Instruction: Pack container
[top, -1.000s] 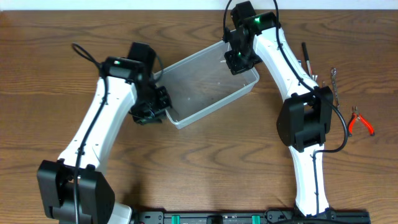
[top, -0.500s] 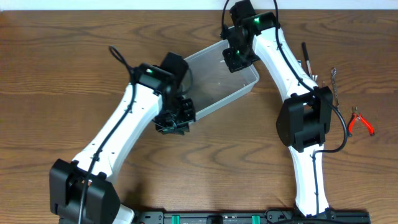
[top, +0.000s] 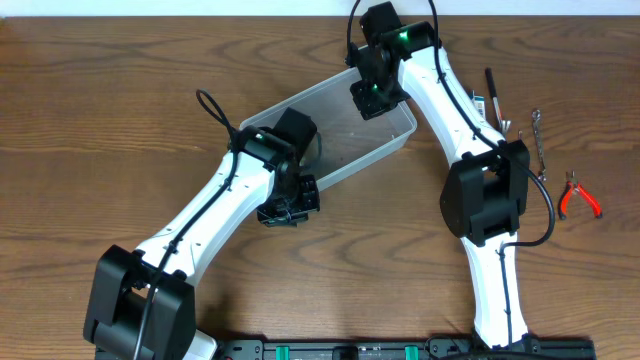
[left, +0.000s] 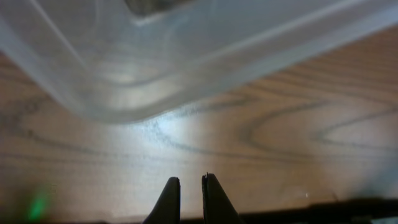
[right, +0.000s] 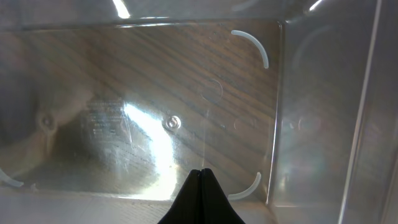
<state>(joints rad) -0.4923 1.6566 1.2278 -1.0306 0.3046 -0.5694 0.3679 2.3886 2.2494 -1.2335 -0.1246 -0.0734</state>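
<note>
The left part of the bench (top: 80, 120) is bare wood, so there is much open room toward the left edge and the near-left corner. The left end effector (top: 288, 207) is just beside the near-left corner of the container (top: 350, 135), which lies turned at an angle in the middle of the bench, toward the far edge. In the left wrist view this end effector (left: 189, 182) is clenched to a thin slit and grasps nothing. The rounded corner of the container (left: 186, 68) is a little beyond its tips, with bare wood between, which the overhead view hides under the arm. The right end effector (top: 366, 100) is over the inside of the container, toward its right end. In its wrist view the end effector (right: 200, 177) is clenched to a point above the clear floor. Near the right edge lie a black tool (top: 492, 95), a small silver tool (top: 537, 125) and red pliers (top: 578, 195), well apart from the container.
</note>
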